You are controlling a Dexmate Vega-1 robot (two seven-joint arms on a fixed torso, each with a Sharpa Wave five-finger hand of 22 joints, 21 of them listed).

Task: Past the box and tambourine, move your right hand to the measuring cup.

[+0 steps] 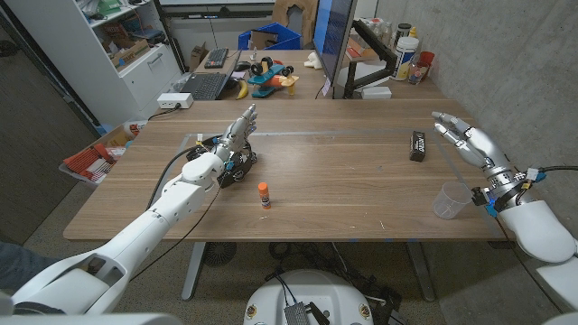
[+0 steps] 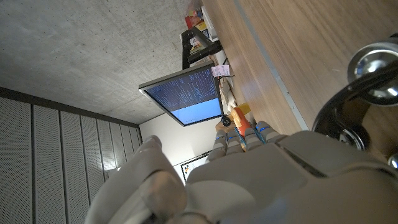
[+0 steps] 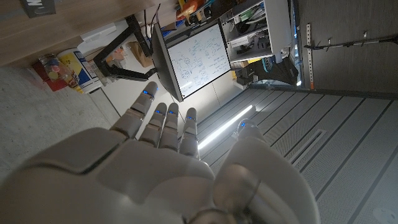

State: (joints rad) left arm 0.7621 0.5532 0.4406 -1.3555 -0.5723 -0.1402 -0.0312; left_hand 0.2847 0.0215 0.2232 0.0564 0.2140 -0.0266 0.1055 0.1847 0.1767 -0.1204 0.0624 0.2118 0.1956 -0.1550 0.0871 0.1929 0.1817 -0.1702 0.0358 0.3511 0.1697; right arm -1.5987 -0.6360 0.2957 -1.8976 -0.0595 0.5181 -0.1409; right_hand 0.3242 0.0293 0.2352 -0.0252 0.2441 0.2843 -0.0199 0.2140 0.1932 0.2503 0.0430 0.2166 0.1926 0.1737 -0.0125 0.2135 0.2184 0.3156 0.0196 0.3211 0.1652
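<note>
The right hand (image 1: 462, 137) hovers over the desk's right edge with its fingers spread wide and nothing in them, just beyond the clear plastic measuring cup (image 1: 449, 199), which stands upright near the desk's front right corner, close beside the right wrist. The black box (image 1: 417, 144) lies just beside the fingertips, toward the desk's middle. The likely risk is that the hand, pulling back toward the cup, sweeps it with the wrist or forearm, since the cup looks light and sits close to the edge, so a brush could tip it or push it off. A turn inward could also nudge the box. The left hand (image 1: 237, 134) hovers with fingers loosely apart, holding nothing, above the tambourine (image 1: 233, 164) toward the desk's left side; the glue stick (image 1: 264, 193) stands well clear near the front edge
</note>
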